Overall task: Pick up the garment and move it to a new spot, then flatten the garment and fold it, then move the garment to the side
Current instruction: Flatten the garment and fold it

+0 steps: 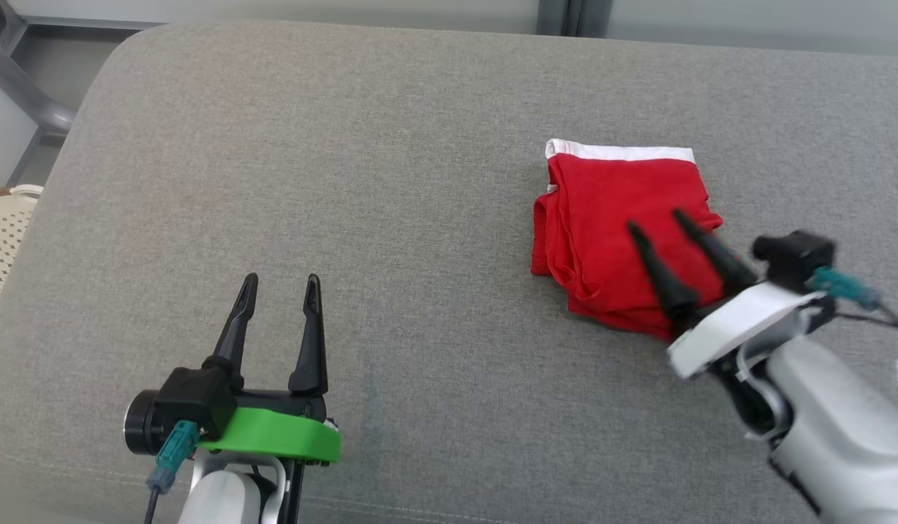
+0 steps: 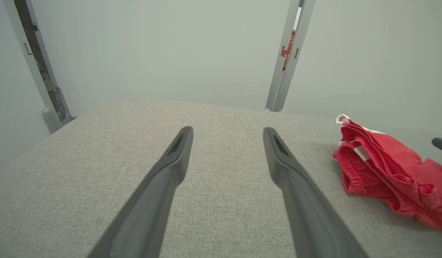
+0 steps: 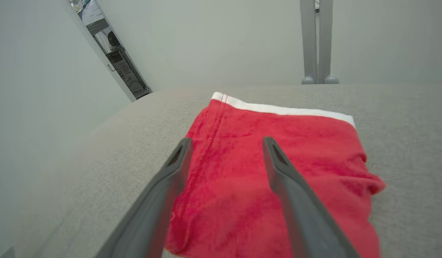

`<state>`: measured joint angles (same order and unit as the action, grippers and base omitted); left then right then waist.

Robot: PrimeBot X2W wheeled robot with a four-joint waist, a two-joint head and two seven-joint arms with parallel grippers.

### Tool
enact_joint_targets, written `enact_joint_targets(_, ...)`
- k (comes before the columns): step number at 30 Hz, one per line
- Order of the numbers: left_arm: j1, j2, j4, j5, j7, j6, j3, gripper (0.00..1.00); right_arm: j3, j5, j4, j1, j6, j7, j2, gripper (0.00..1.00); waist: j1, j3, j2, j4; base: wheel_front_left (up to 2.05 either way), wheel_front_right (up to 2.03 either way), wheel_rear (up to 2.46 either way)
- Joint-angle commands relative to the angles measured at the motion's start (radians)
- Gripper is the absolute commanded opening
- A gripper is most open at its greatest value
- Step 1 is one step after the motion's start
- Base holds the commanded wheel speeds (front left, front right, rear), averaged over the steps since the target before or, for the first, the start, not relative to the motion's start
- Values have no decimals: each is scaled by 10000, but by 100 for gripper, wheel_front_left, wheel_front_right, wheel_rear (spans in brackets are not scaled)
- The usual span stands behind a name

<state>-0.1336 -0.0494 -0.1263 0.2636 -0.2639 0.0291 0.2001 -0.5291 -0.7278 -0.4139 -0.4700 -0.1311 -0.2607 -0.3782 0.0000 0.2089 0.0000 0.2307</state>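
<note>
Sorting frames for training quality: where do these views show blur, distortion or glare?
Head view: right gripper blurred over the sharp garment, left gripper crisp. Left wrist view: frame posts lean apart, wide-angle look. Right wrist view: garment's near edge soft; even light, no glare.

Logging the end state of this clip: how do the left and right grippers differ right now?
The left gripper has a green mount; the right gripper has a white mount. The left hangs over bare grey cushion, the right over the folded red garment. The left points straight up the head view; the right slants up and leftwards. Both have open fingers holding nothing.
</note>
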Motion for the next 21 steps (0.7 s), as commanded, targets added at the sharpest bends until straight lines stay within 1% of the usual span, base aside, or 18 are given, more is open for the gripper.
enact_joint_targets(1,-80,-28,23,25,2,-33,21,100,437,75,77,-67,11,-39,-163,100,0,7,0,-21,0,0,0)
enact_joint_targets(4,-158,-28,38,-1,2,-15,72,100,1176,224,81,-68,11,-44,-368,100,0,35,0,9,0,0,0)
enact_joint_targets(6,-190,-28,47,-7,2,-1,107,100,1468,425,-77,-109,11,-44,-508,100,0,65,0,41,0,0,0)
enact_joint_targets(8,-229,-28,46,-13,2,17,150,100,1601,680,-348,-187,11,-42,-635,26,0,110,0,95,0,0,0)
enact_joint_targets(9,-254,-28,36,-18,2,22,175,100,1644,733,-524,-220,11,-41,-606,0,0,135,0,133,0,0,0)
enact_joint_targets(14,-350,-28,7,-12,2,-13,345,100,1284,1086,-1158,-428,11,-41,-446,0,0,306,0,311,0,0,0)
enact_joint_targets(21,-536,-28,-42,102,2,-103,618,100,430,1817,-2017,-773,11,-43,138,0,0,496,0,595,0,0,0)
